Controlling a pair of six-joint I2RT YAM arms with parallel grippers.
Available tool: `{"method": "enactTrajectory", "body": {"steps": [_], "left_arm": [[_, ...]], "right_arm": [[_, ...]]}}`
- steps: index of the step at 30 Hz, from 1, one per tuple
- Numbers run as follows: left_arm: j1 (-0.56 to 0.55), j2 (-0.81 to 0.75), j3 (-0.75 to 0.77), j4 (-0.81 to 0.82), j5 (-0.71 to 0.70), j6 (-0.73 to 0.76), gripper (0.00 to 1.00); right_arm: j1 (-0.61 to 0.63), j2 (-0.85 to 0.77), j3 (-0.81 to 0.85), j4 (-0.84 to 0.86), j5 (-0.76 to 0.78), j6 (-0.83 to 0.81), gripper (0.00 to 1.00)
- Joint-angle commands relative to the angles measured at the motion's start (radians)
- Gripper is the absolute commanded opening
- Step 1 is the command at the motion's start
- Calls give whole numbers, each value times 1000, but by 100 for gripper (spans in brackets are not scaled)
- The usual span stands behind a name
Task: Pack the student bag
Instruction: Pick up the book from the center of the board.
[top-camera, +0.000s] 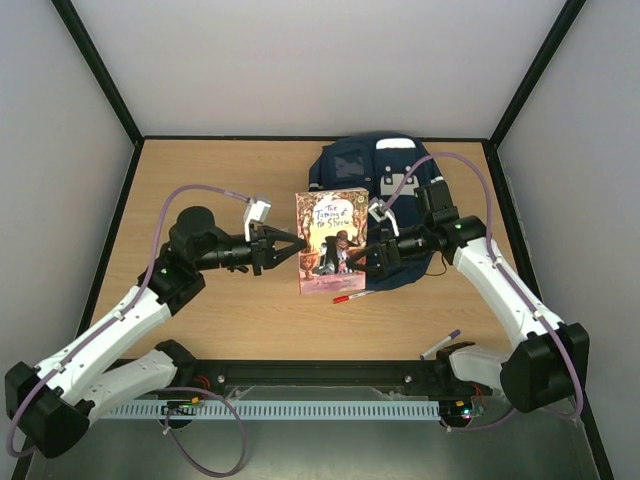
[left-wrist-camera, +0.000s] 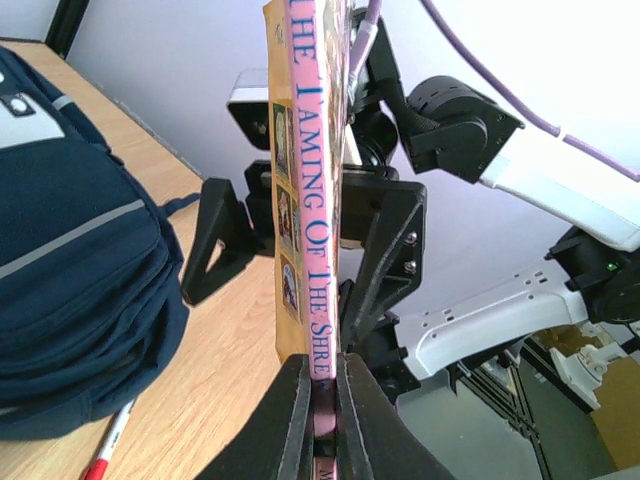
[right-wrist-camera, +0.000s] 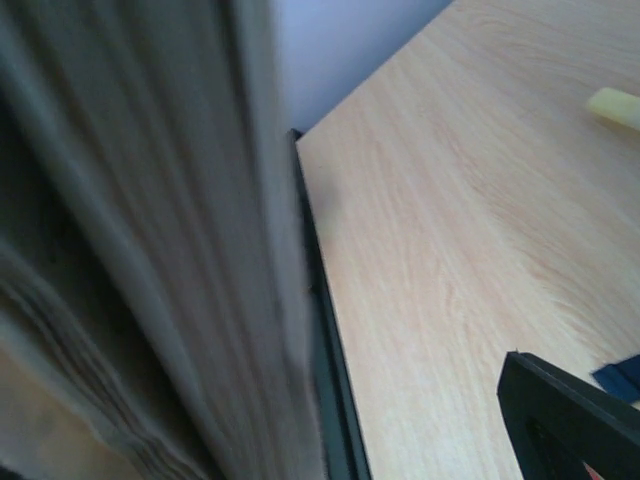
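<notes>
Though slim, glossy paperback (top-camera: 332, 241) in left pincer (left-wrist-camera: 320, 385).

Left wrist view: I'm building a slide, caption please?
Left gripper pinches the Taming of the Shrew paperback by its spine, open right gripper flanking it, navy backpack at left.

Both arms wear white moulded shells with black joint housings: the left arm (top-camera: 120, 320) at lower left of the top view, the right arm (top-camera: 500, 290) at lower right. A lilac cable (top-camera: 200, 190) loops along each. The left end effector (left-wrist-camera: 320, 400) has smooth black tapered fingers; the right end effector (left-wrist-camera: 300, 250) has black triangular ones with small silver screws (left-wrist-camera: 410, 238)
</notes>
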Motion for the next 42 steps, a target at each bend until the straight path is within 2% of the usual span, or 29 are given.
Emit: {"method": "enactTrajectory", "body": {"steps": [1, 7, 16, 22, 28, 33, 39, 42], "left_arm": [[-5, 19, -6, 121, 23, -10, 2], [-4, 43, -24, 124, -64, 10, 2], [5, 41, -45, 83, -206, 5, 2], [0, 63, -65, 138, -136, -25, 2], [-47, 72, -52, 150, -95, -11, 2], [-96, 93, -38, 134, -138, 4, 2], [-97, 106, -43, 123, -206, -13, 2], [-97, 106, -37, 83, -265, -8, 2]], "right_arm": [[1, -8, 13, -73, -207, -64, 99], [0, -66, -14, -145, -303, -108, 95], [1, -130, -73, -70, -275, -13, 85], [0, -116, -75, -21, -266, 40, 75], [1, -12, -1, -47, -247, 47, 68], [0, 36, 39, -59, -238, 53, 54], [-5, -22, 2, 10, -189, 119, 49], [-32, -61, -21, 67, -183, 180, 43]]}}
